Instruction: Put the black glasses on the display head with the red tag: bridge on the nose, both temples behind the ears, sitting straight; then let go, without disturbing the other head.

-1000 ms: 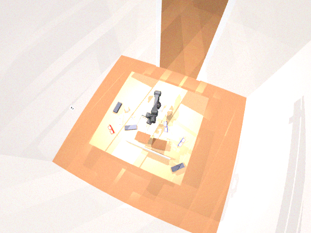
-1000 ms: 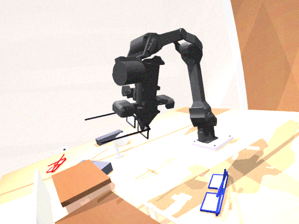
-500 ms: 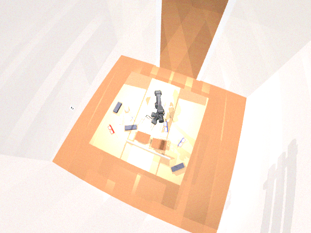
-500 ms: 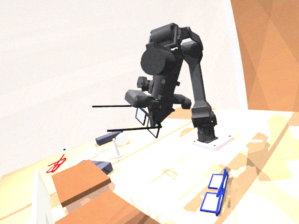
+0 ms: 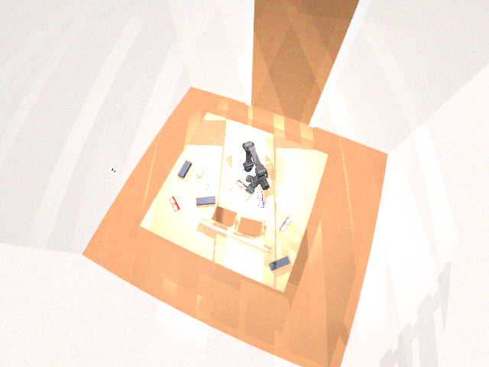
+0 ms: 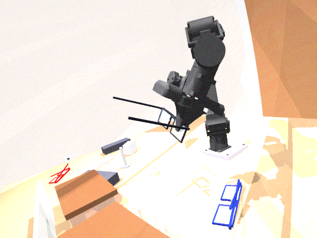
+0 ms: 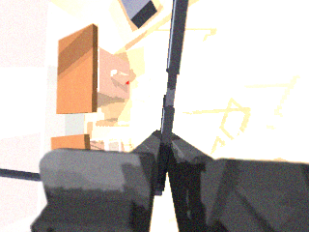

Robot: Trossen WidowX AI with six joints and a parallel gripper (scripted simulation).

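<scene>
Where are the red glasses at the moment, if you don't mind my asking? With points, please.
In the exterior view, the red glasses (image 5: 173,203) (image 6: 60,175) lie at the left, beyond the nearby brown-topped block (image 6: 85,192) and left of the white post (image 6: 123,158).

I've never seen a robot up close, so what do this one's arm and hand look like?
The dark grey, nearly black robot arm has chunky, angular segments and thick, rounded joints. Its matching hand has two wedge-shaped fingers that taper towards the tips.

Top: high overhead, far; exterior: low tableside, nearer; wrist: close, tableward; all share table.
</scene>
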